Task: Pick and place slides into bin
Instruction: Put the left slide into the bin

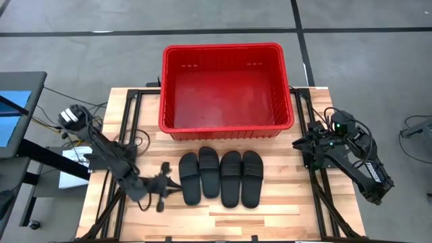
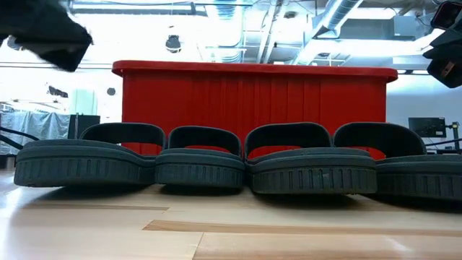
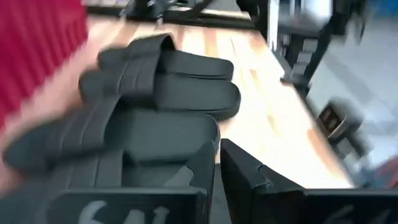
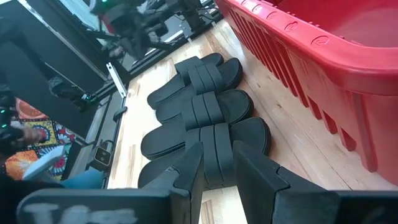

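Several black slides (image 1: 219, 177) lie side by side, soles down, on the wooden table, just in front of the red bin (image 1: 229, 48). The low view shows their heels (image 2: 202, 162) before the bin's wall (image 2: 253, 94). My left gripper (image 1: 172, 184) is raised beside the leftmost slide (image 1: 190, 179), pointing along the row (image 3: 155, 93). Its fingers (image 3: 218, 168) are shut to a thin slit with nothing between them. My right gripper (image 1: 300, 143) waits at the table's right edge by the bin's near right corner. It is open (image 4: 217, 168) and looks down the row (image 4: 199, 106).
The bin (image 4: 311, 50) is empty and takes up the far middle of the table. Black frame rails (image 1: 128, 135) run along both table sides. Bare wood (image 1: 223, 219) lies between the slides and the near edge.
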`<state>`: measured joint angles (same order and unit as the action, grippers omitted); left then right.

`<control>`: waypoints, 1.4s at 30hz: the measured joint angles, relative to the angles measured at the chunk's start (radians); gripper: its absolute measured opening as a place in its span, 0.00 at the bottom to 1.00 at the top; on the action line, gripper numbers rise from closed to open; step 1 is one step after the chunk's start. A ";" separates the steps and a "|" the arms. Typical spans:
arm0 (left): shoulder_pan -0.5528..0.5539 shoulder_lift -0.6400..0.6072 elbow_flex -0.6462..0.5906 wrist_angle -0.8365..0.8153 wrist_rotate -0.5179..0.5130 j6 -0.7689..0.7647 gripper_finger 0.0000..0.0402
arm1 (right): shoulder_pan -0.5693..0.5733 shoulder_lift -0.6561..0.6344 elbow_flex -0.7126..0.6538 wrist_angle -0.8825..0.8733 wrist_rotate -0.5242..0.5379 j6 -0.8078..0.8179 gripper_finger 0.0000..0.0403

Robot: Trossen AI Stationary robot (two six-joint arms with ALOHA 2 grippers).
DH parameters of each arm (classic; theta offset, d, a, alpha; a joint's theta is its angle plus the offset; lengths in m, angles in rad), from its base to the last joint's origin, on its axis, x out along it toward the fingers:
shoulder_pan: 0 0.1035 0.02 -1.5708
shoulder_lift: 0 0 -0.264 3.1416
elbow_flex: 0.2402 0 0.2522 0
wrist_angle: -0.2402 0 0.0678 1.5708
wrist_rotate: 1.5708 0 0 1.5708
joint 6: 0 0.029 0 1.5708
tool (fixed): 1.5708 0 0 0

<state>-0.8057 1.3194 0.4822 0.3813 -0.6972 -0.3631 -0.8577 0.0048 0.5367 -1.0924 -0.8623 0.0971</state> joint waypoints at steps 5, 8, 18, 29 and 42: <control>0.000 0.159 0.181 -0.139 0.010 0.155 0.06 | 0.000 0.000 0.000 0.000 0.000 0.000 0.19; 0.006 0.224 0.304 -0.303 0.031 0.111 0.05 | 0.000 0.000 0.000 0.000 0.000 0.000 0.19; 0.059 0.375 0.656 -0.804 0.177 -0.231 0.09 | 0.000 0.000 0.000 0.000 0.000 0.000 0.19; 0.087 0.452 0.724 -0.892 0.275 -0.366 0.26 | 0.000 0.000 0.000 0.000 0.000 0.000 0.19; 0.106 0.511 0.724 -0.924 0.375 -0.462 0.42 | 0.000 0.000 0.000 0.000 0.000 0.000 0.19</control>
<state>-0.6995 1.8305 1.2060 -0.5430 -0.3221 -0.8253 -0.8577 0.0048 0.5365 -1.0925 -0.8623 0.0971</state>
